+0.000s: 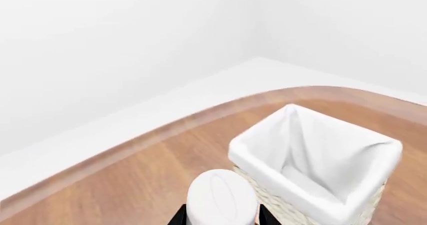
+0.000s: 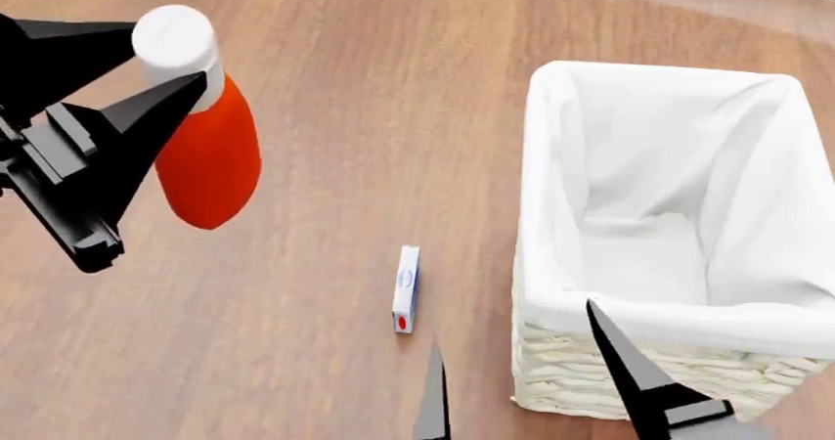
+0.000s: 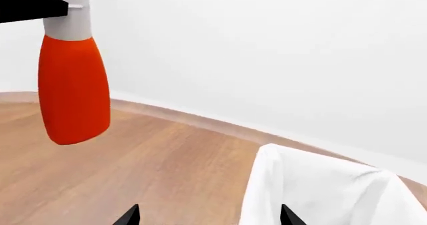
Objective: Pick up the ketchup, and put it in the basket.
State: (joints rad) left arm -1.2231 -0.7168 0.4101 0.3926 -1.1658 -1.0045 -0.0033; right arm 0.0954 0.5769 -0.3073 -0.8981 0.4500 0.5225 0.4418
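Beside the basket, on its left as the head view shows it, the ketchup is held clear of the worktop by the left claw, whose black fingers are closed on the bottle's white cap. The orange-red body hangs below the grip, well apart from the basket's rim. No label or writing can be made out on the bottle from any view; only plain orange-red plastic is shown. Between the bottle and the basket, a small white box is seen lying on the wood; a blue mark and a red mark are printed on it, but they are too small to be read. The basket is lined with white cloth folded over cream wicker, and nothing is seen inside it. The right claw is held wide near the basket's nearest corner, with nothing between its black tips. The worktop is of warm brown wood grain with a rounded edge. Beyond that edge, plain white walls are seen.
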